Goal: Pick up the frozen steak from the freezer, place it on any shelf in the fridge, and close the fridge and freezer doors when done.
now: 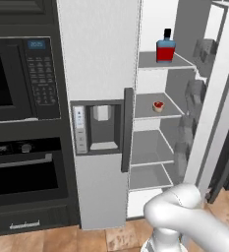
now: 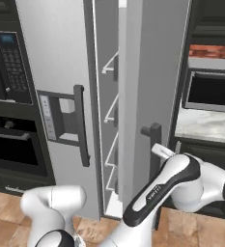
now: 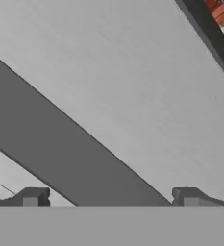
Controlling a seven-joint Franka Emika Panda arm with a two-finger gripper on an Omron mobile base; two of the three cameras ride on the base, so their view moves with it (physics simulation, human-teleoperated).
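Fridge door (image 2: 155, 87) stands open, its outer grey face toward the right base view, with the dark vertical handle (image 2: 155, 144) low on it. Claw (image 3: 111, 197) sits close against this door; its two fingertips (image 3: 34, 196) are set wide apart, with the dark handle bar (image 3: 60, 149) crossing diagonally just beyond them, nothing gripped. Freezer door (image 1: 99, 98), with its dispenser panel (image 1: 99, 128), is shut on the left. On the fridge shelves (image 1: 155, 110) rest a blue bottle (image 1: 165, 48) with red label and a small red item (image 1: 158, 106), possibly the steak; too small to tell.
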